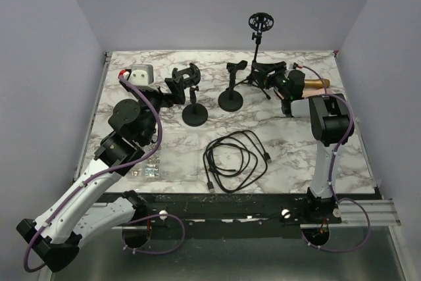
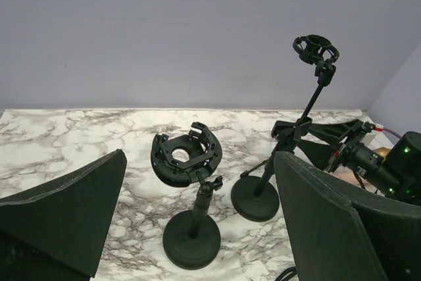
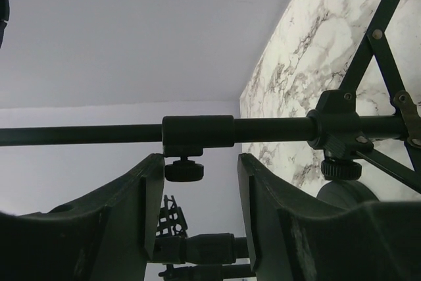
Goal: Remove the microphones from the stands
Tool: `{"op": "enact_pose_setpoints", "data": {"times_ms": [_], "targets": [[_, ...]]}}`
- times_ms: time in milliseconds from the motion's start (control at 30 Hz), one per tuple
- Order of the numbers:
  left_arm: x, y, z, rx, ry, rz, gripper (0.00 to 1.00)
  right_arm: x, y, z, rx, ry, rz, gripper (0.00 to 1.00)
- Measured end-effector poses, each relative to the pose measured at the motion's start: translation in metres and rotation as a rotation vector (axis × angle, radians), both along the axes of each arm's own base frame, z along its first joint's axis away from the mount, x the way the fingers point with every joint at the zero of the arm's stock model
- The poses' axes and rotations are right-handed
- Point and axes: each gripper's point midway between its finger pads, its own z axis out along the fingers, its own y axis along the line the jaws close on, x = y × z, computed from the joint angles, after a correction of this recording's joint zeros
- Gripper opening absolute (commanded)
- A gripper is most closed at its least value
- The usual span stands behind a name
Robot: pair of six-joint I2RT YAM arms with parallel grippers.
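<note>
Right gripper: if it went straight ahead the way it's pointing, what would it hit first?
The stand pole, at its thick collar, crossing right in front of the open right gripper. The collar's knob may touch first; depth is hard to judge.

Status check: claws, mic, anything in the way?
Left claw open, empty. Right claw open, tips at tripod stand pole. No microphone seen; tall shock mount and short shock mount look empty. Cable coil not in the way.
</note>
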Motion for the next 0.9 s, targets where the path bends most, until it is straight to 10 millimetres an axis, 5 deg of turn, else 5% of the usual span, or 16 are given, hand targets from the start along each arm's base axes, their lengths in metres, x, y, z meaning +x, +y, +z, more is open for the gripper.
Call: {"op": "enact_pose_setpoints", "data": {"times_ms": [200,467,900], "targets": [[0.0000,0.0000,0.0001,0.000,0.000,0.000,0.99,0.0005,0.0003,0.0039,0.017,-0.011,0.001,0.37],[-0.0001,0.0001,0.0001,0.000,0.000,0.000,0.98,0.0012,0.0007,0.0081,0.021,-0.031,0.004,0.01],[0.0000,0.0000,0.0000,0.000,0.000,0.000,0.98,0.0080,0.0047,0.0100,-0.317,0.004,-0.049,0.01]]}}
